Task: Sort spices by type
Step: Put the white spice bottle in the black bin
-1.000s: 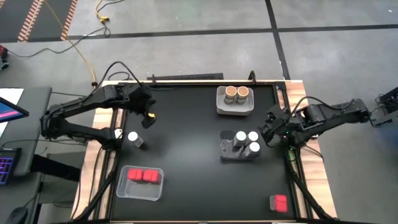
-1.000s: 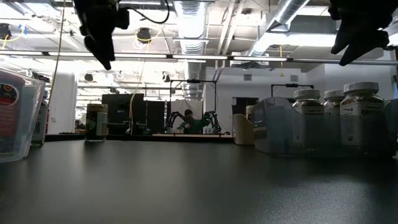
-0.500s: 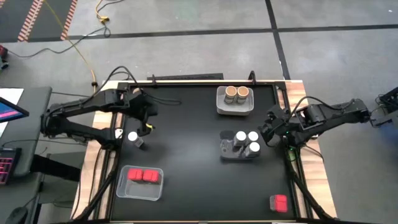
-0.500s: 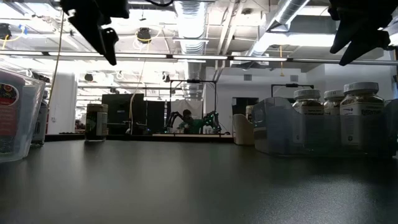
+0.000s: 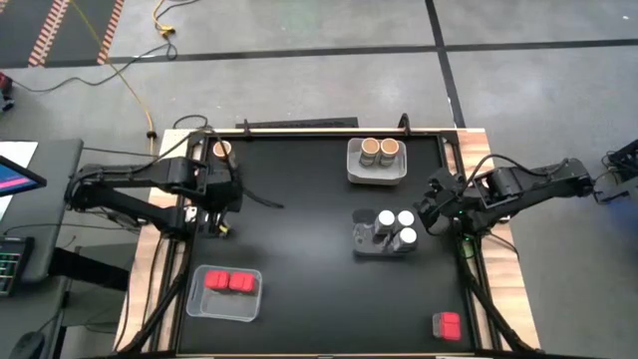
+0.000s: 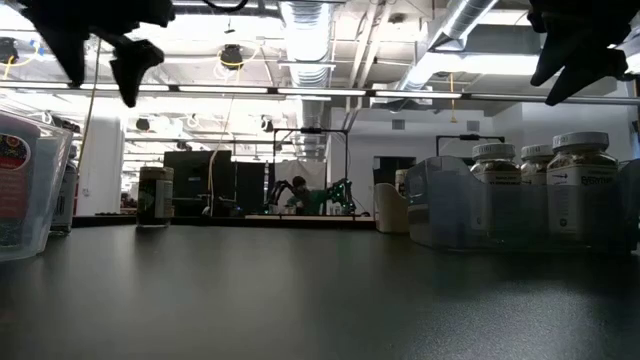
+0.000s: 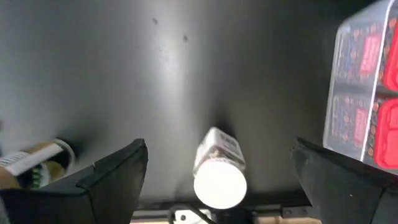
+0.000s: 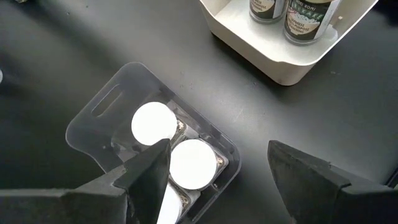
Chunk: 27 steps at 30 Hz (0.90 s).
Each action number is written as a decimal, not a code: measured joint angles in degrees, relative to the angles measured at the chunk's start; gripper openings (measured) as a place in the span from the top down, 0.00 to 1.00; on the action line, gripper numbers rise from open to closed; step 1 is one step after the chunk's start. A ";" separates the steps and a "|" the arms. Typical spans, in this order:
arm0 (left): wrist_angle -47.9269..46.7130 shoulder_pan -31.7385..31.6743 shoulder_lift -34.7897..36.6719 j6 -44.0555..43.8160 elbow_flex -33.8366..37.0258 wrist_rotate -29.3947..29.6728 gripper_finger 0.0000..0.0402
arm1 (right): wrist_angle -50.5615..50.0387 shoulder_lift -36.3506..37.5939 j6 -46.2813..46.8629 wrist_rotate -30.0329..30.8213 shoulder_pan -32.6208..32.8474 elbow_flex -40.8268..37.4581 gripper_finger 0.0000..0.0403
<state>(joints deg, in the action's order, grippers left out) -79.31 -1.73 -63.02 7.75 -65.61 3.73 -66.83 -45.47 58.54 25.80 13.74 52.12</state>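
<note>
black table point(image 5: 299, 249) holds three trays point(image 5: 378, 163)

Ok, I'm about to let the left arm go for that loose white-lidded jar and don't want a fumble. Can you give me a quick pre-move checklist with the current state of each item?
1. Left gripper open: ok, fingers spread wide.
2. Loose white-lidded jar lined up: ok, it sits between the fingers in the left wrist view.
3. Jar upright: ok, its white lid faces the wrist camera.
4. Neighbours apart: ok, the cork-topped jar and the tray of red boxes stand off to either side, not touching it.
5. Room in the clear tray with the white-lidded jars: cannot tell for sure; some bare space shows.
6. Right gripper out of the way: ok, it hangs part open beside that tray.
</note>
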 joint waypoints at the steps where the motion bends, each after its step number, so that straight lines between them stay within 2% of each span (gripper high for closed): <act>1: -0.38 0.63 0.00 -0.70 0.57 0.00 0.05 | 0.00 0.00 -0.01 0.00 0.01 0.00 0.26; 5: -1.41 2.02 0.01 -4.85 3.96 0.00 0.05 | 0.00 0.00 -0.01 0.00 0.00 0.00 0.26; 14: -2.32 2.86 -0.03 -6.21 11.16 0.15 0.05 | -0.02 0.00 -0.02 0.01 0.01 0.00 0.26; 27: -0.62 2.89 -0.01 13.16 17.15 1.87 0.05 | -0.02 0.00 -0.35 0.02 0.01 0.00 0.26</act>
<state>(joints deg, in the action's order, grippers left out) -79.93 1.16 -63.02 20.91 -48.46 5.60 -66.85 -45.47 58.19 25.82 13.75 52.12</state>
